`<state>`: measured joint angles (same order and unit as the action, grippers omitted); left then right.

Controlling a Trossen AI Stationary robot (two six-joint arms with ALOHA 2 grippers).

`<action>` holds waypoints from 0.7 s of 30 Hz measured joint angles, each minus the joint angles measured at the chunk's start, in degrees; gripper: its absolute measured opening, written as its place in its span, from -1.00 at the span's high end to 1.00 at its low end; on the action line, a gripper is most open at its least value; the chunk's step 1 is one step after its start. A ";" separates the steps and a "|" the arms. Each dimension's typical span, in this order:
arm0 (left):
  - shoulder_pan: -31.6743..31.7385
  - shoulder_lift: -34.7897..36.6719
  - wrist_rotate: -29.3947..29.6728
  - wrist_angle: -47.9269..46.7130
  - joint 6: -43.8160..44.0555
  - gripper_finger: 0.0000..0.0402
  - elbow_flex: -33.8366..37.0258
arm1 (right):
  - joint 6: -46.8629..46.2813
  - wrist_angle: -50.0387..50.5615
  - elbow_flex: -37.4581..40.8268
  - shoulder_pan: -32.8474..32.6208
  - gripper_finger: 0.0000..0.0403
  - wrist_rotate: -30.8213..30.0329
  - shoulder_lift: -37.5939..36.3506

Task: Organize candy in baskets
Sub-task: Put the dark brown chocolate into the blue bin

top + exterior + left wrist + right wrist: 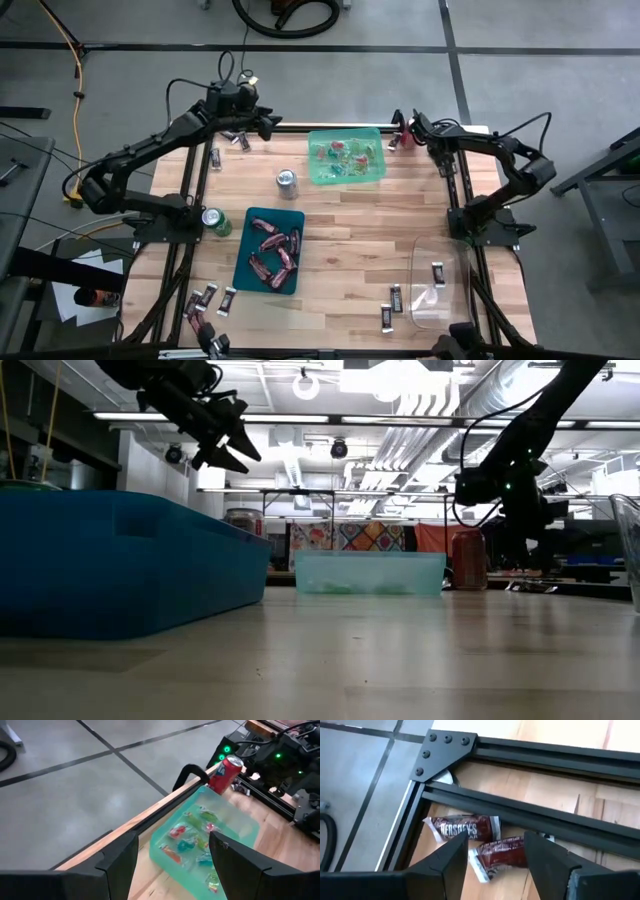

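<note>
The light green basket [347, 156] [205, 842] near the table's far edge holds small green and red candies [192, 832]. The dark teal basket [270, 250] [100, 565] holds pinkish-red bars [276, 256]. The clear basket [440, 283] stands near right with one dark bar [438, 272] in it. My left gripper [265, 122] [172, 845] [225, 435] hangs open, raised over the far-left corner and facing the green basket. My right gripper [405, 128] [495, 842] is open at the far-right corner, its fingers on either side of a maroon bar [501, 854]. A Hershey's bar [465, 827] lies beside that one.
A silver can [287, 181], a green can [215, 221] and a red can [229, 770] [467, 558] stand on the table. Loose dark bars lie at far left [216, 158], near left [205, 297] and near right [397, 297]. Black frame rails [520, 805] border the right gripper's corner.
</note>
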<state>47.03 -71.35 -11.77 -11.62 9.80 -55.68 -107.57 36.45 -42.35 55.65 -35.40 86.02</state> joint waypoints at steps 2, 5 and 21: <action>0.39 0.00 0.01 0.01 0.00 -0.14 0.00 | 0.02 0.01 -0.02 0.27 0.12 0.47 -0.02; 0.66 0.00 0.07 0.00 0.00 -0.14 0.00 | -0.42 0.09 -0.02 0.23 0.24 1.72 -0.11; 0.65 0.00 0.33 -0.09 -0.11 -0.14 0.00 | -3.03 -3.00 4.50 -0.63 0.99 3.02 -2.45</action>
<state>47.68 -71.35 -11.44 -11.71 9.69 -55.68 -110.60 33.45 -37.85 55.02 -32.38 83.57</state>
